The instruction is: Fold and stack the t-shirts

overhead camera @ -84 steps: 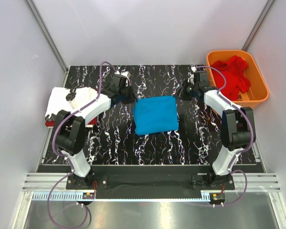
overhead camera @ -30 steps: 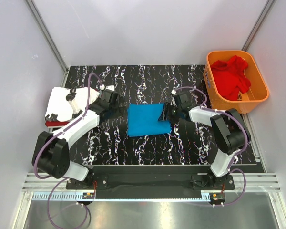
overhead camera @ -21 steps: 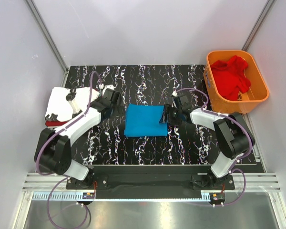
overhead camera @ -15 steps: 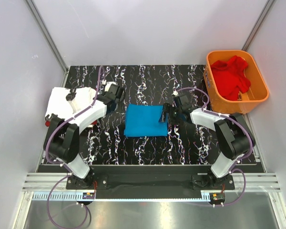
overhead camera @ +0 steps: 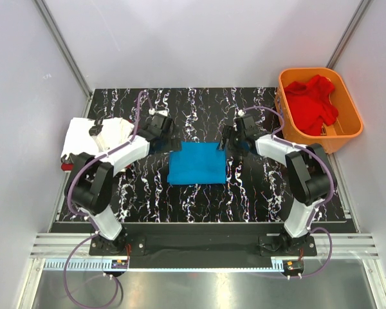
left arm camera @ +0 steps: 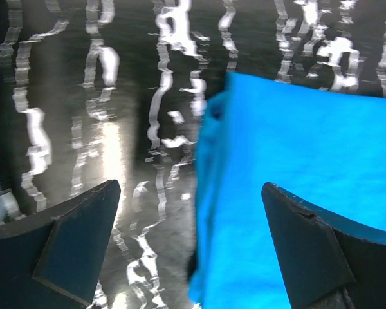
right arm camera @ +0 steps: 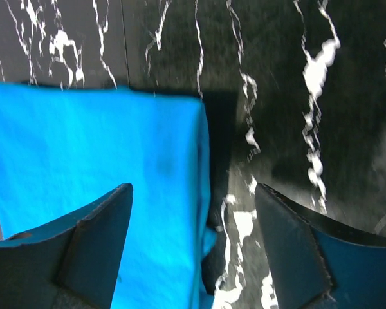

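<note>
A bright blue t-shirt point(overhead camera: 197, 163), folded into a rectangle, lies flat mid-table. My left gripper point(overhead camera: 168, 139) hovers open at its far left corner; in the left wrist view the shirt point(left arm camera: 296, 174) has its left edge between the spread fingers of the gripper point(left arm camera: 193, 248). My right gripper point(overhead camera: 228, 141) stands open at the far right corner, and the right wrist view shows the cloth's point(right arm camera: 96, 161) right edge under that gripper point(right arm camera: 193, 251). Neither holds cloth. A white t-shirt with black marks point(overhead camera: 93, 134) rests on a dark red one point(overhead camera: 67, 167) at the left edge.
An orange basket point(overhead camera: 309, 70) at the far right holds a crumpled bright red t-shirt point(overhead camera: 312, 103). The black marbled table point(overhead camera: 257, 187) ends at a metal rail near the arm bases. Grey walls close in the sides and back.
The blue shirt has been slid left toward the near side. The right gripper let go of its right edge and opened. Both grippers pulled back toward the shirt's far corners.
</note>
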